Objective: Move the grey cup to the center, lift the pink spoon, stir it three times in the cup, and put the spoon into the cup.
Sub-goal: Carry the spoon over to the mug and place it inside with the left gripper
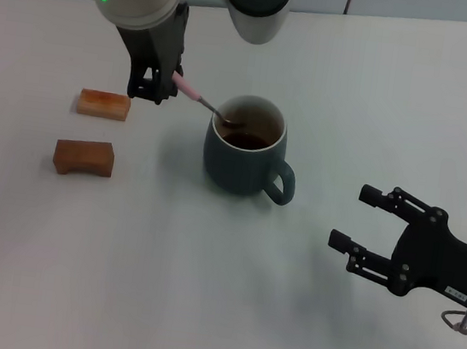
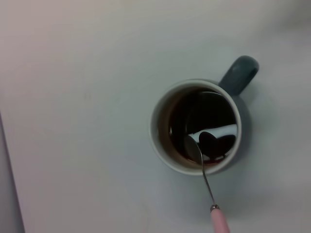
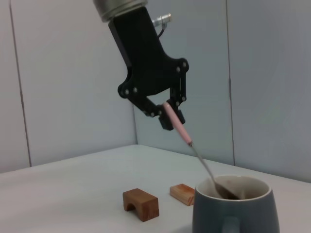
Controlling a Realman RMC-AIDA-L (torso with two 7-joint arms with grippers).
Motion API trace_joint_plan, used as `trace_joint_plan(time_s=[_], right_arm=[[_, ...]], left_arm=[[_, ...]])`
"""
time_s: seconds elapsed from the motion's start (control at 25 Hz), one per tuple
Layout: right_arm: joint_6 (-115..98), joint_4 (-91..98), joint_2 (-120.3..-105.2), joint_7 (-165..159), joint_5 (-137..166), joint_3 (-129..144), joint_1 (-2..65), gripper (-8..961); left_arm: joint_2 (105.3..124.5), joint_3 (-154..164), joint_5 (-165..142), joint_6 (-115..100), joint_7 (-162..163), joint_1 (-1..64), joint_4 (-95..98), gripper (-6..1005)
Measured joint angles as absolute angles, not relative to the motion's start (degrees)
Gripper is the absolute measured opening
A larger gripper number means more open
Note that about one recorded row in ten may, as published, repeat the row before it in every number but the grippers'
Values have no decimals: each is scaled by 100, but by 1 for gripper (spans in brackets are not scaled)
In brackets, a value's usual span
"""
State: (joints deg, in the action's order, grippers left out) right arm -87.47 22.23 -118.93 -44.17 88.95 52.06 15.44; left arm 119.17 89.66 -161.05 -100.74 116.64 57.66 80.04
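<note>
Left end effector (image 1: 160, 87) clamps slim pink-handled metal spoon (image 1: 199, 98), bowl inside dark blue-grey ceramic mug (image 1: 245, 154) (brown liquid); right end effector (image 1: 364, 219) spread, idle.

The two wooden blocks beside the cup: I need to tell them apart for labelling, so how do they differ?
The farther wooden block is a flat, solid bar, pale orange-tan on top; the nearer wooden block is taller, darker brown, with an arched notch cut into its underside, clearest in the right wrist view. The farther one lies nearly under the left tool; the nearer sits clear of it. Both rest on the white table, left of the grey cup.
</note>
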Motion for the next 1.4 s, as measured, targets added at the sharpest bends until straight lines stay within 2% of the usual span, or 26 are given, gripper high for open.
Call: trace_joint_plan(time_s=[1.4], right_arm=[[-8652,2144,-11885,-4403,8894,5216,1651,786]], left_arm=[[11918,9150,-15877,-9941,11931,5825,8222,132]])
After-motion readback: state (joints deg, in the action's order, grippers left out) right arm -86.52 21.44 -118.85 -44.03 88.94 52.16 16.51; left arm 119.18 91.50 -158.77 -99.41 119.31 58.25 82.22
